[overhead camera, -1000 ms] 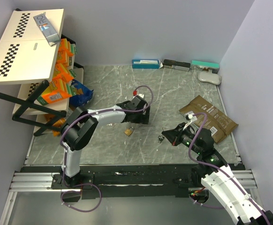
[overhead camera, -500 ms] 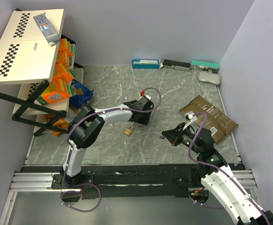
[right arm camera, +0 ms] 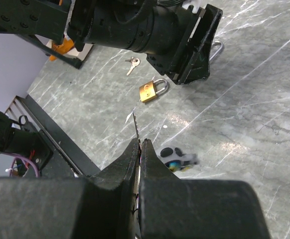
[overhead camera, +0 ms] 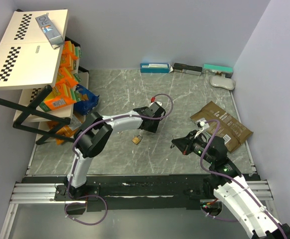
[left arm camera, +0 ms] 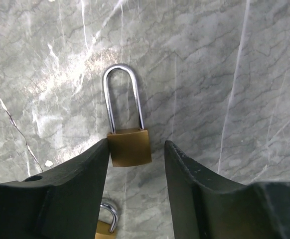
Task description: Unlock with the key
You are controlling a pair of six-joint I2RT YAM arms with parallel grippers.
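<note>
Right gripper [right arm camera: 139, 144]: pressed together, pinching the key [right arm camera: 136, 124] with its blade pointing out; lower right of the top view.
Second padlock [overhead camera: 137, 139]: lies loose on the tabletop [overhead camera: 195, 94] at mid-frame, untouched.
Left gripper [left arm camera: 136, 145]: partly spread, astride the padlock [left arm camera: 129, 152]; one side meets the brass body, a gap shows on the other.
Change: the left jaws have narrowed from wide apart; the right has not stirred.
Meaning: the lock looks about to be clamped steady, so inserting the key likely comes next.
</note>
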